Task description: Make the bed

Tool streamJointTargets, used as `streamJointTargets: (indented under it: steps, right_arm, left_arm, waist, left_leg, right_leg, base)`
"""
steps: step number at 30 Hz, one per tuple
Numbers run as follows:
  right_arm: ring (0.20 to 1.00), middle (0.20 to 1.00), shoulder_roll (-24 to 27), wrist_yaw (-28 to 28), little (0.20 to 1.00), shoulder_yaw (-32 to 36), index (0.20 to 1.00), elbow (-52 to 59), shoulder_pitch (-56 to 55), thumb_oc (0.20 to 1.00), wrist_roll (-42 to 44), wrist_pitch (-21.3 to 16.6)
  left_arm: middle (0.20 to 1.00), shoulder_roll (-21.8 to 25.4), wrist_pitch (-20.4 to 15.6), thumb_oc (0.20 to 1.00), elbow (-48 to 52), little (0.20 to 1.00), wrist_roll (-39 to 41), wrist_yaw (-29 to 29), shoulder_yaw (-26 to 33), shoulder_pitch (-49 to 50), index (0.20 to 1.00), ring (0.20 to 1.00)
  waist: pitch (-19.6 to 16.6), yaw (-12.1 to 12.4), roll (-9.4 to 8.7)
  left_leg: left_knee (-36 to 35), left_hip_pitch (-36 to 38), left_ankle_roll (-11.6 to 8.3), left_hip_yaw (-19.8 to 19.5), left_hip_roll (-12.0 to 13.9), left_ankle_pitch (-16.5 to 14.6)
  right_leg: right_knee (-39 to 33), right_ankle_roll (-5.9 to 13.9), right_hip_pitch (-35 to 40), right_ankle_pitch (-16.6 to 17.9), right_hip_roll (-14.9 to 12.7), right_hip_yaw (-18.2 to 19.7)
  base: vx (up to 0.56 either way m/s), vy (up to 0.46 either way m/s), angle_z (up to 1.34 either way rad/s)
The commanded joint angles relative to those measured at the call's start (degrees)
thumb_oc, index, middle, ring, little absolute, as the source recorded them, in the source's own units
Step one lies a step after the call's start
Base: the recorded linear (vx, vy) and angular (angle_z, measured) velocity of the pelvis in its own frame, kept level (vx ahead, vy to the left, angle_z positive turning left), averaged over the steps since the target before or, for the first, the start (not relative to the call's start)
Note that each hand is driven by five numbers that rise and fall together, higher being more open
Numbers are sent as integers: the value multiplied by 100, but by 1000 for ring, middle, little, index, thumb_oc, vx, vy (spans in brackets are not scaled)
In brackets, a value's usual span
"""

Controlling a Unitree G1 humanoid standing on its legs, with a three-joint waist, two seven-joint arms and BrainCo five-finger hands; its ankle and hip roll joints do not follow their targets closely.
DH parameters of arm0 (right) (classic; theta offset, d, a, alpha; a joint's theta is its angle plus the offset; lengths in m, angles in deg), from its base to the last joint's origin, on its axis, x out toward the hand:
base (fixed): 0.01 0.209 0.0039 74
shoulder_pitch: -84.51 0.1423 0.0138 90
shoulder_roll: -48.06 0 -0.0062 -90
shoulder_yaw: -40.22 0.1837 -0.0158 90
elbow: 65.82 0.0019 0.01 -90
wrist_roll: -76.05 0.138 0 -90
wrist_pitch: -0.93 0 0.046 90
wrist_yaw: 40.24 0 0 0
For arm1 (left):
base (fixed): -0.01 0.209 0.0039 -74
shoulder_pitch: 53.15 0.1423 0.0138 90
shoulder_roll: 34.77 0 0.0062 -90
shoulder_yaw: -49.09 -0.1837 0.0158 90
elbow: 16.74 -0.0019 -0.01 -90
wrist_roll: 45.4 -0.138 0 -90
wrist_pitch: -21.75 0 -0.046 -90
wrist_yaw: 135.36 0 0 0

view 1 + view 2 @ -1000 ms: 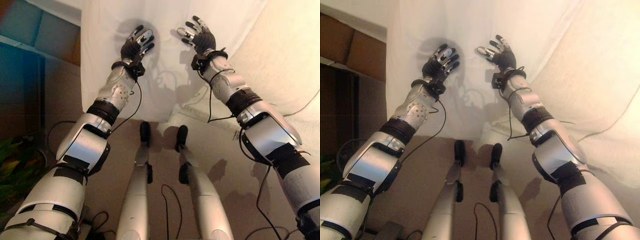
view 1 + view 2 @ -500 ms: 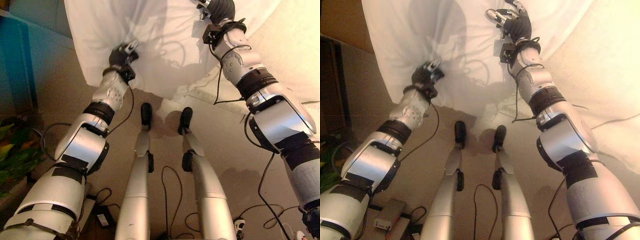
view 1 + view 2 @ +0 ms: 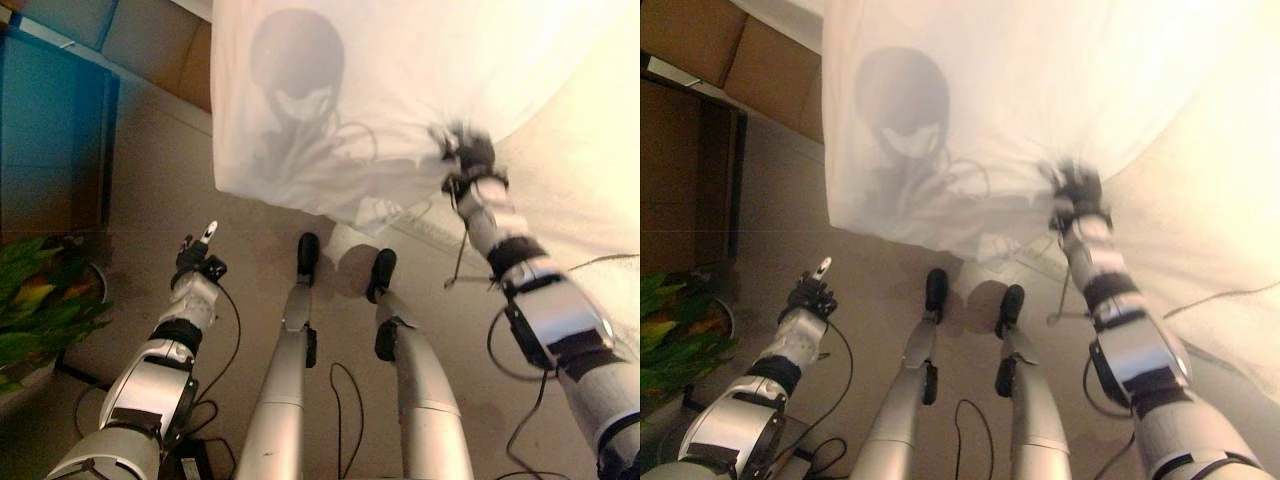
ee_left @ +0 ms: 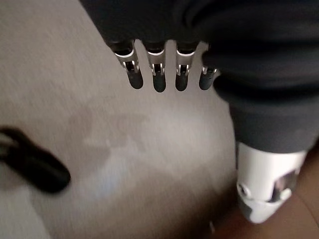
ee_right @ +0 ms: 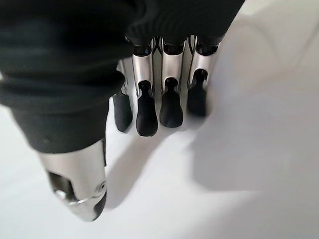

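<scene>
The right hand (image 5: 149, 99), fingers straight and side by side, sweeps quickly over the white sheet (image 3: 400, 90) without pinching it. The left hand (image 4: 164, 74) hangs over the floor (image 4: 124, 149), fingers relaxed. Unpinched, the sheet may slip away from the fingertips.

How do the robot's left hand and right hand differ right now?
The left hand hangs low over the bare floor, away from the white sheet; the right hand is raised against that sheet. The left hand touches nothing, while the right hand's fingers sweep quickly over the cloth. Both hands have straight fingers and grip nothing.
</scene>
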Motion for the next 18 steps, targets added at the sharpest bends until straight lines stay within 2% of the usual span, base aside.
streamJointTargets:
  steps: [1,3,5,6,7,9,10,11,12,13,14,15,16,17,18]
  right_arm:
    - [1000,1000,74,-53,1000,-20,1000,-262,-958,1000,-258,217]
    - [1000,1000,-58,7,1000,81,1000,-248,-1362,1000,-324,229]
    - [1000,1000,-185,18,1000,133,1000,-100,-1707,1000,-388,210]
    - [1000,1000,-240,71,1000,183,1000,9,-1949,1000,-391,189]
    - [1000,1000,-240,68,1000,179,1000,24,-1979,1000,-393,189]
    - [1000,1000,-371,132,1000,243,1000,113,-2156,1000,-339,142]
    - [1000,1000,-439,207,1000,300,1000,133,-2306,1000,-385,126]
    - [1000,1000,-441,209,1000,297,1000,139,-2336,1000,-388,124]
    - [1000,1000,-513,262,1000,331,1000,209,-2435,1000,-445,97]
    - [1000,1000,-558,265,1000,332,1000,264,-2501,1000,-562,80]
    - [1000,1000,-567,261,1000,328,1000,273,-2532,1000,-568,80]
    - [1000,1000,-590,279,1000,271,1000,391,-2612,1000,-808,51]
    - [1000,1000,-590,278,1000,269,1000,394,-2622,1000,-809,51]
    - [1000,1000,-524,351,1000,239,1000,564,-2751,1000,-1077,23]
    - [1000,1000,-497,397,1000,264,1000,626,-2871,1000,-1139,18]
  left_arm:
    - [1000,-182,32,1000,-229,1000,-470,-32,357,53,1000,1000]
    - [1000,-354,48,1000,-248,1000,-545,-47,455,505,1000,1000]
    - [1000,-505,90,1000,-307,1000,-551,-82,510,895,1000,1000]
    - [1000,-596,143,1000,-382,1000,-561,-151,553,1099,1000,1000]
    - [1000,-602,141,1000,-376,1000,-563,-153,549,1125,1000,1000]
    - [1000,-658,157,1000,-424,1000,-620,-243,625,1216,1000,1000]
    - [1000,-696,168,1000,-472,1000,-696,-311,701,1368,1000,1000]
    - [1000,-700,167,1000,-469,1000,-699,-314,693,1395,1000,1000]
    - [1000,-774,171,1000,-482,1000,-768,-365,754,1506,1000,1000]
    - [1000,-758,157,1000,-523,1000,-936,-382,771,1607,1000,1000]
    - [1000,-756,155,1000,-523,1000,-942,-386,767,1634,1000,1000]
    - [1000,-702,184,1000,-469,1000,-1354,-427,744,1744,1000,1000]
    - [1000,-703,184,1000,-467,1000,-1356,-427,743,1753,1000,1000]
    - [1000,-665,221,1000,-285,1000,-1937,-503,548,1949,1000,1000]
    - [1000,-658,249,1000,-297,1000,-2254,-572,418,2079,1000,1000]
  waist:
    - [806,-278,65]
    - [806,-250,17]
    - [806,-194,-41]
    - [806,-233,2]
    - [806,-235,-8]
    - [806,-207,17]
    - [806,-124,14]
    - [806,-115,5]
    - [806,-39,-14]
    - [806,7,-49]
    - [806,10,-50]
    - [806,82,-54]
    - [806,80,-52]
    - [806,29,86]
    - [731,-9,142]
  left_leg:
    - [922,135,-29,430,-208,-1007]
    - [1033,433,10,505,-155,-1231]
    - [1100,741,81,636,-81,-1309]
    - [1213,893,173,642,14,-1271]
    - [1221,917,173,652,6,-1287]
    - [1197,1147,213,663,95,-1184]
    - [1107,1516,212,703,199,-1140]
    - [1081,1564,210,716,195,-1141]
    - [897,1990,164,714,249,-1082]
    - [784,2263,115,735,282,-1040]
    - [749,2317,111,735,284,-1033]
    - [600,2637,91,762,405,-763]
    - [585,2655,90,761,405,-759]
    - [378,3135,22,687,489,-538]
    - [234,3302,-25,637,513,-410]
  right_leg:
    - [-1647,761,670,1167,97,-47]
    - [-1552,868,889,1046,99,35]
    - [-1268,880,1065,895,73,72]
    - [-607,759,1218,473,87,356]
    - [-547,757,1215,424,75,369]
    - [166,619,1643,-37,97,585]
    - [518,557,2099,-316,88,713]
    - [517,557,2129,-327,85,725]
    - [444,586,2751,-452,147,835]
    - [105,613,3217,-455,173,773]
    - [45,612,3282,-435,179,769]
    - [-302,590,3632,-357,270,644]
    - [-315,589,3650,-354,270,641]
    - [-312,522,4014,-467,402,676]
    - [-382,475,4206,-520,448,644]
  base:
    - [-60,171,-26]
    - [-61,187,-53]
    - [-92,90,-74]
    - [-97,-26,-58]
    - [-180,-37,-54]
    - [-217,-35,-17]
    - [-179,-56,-20]
    - [-178,-203,-28]
    - [-139,-228,-34]
    - [-138,-227,-23]
    - [-197,-287,2]
    - [-139,-199,22]
    - [-197,-376,8]
    - [-79,-284,-17]
    - [-81,-284,-25]
